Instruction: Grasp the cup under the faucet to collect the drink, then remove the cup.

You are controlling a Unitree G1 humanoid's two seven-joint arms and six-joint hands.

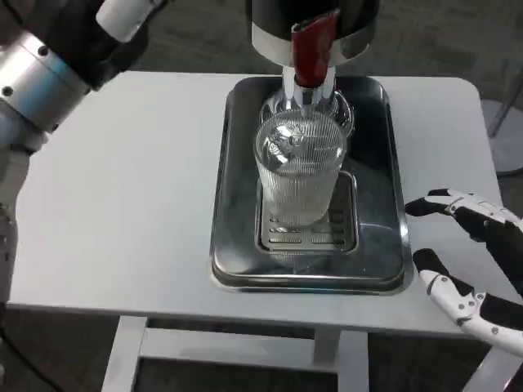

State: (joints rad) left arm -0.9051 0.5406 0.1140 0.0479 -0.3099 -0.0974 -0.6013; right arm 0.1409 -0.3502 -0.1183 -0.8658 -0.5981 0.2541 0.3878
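Observation:
A clear ribbed glass cup point(299, 171) stands upright on the grille of a steel drip tray point(237, 204), right beneath the chrome faucet point(306, 94) with its red lever point(313, 45). My right hand point(470, 261) hovers at the table's front right corner, right of the tray, fingers spread apart and holding nothing. It is a short distance from the cup and touches neither cup nor tray. My left forearm point(41, 82) reaches up at the upper left; its hand is out of the frame.
The dark dispenser body point(315, 20) rises behind the tray at the table's far edge. The white table point(122, 188) has bare surface left of the tray. Its front edge runs just below the tray, and the right edge is close to my right hand.

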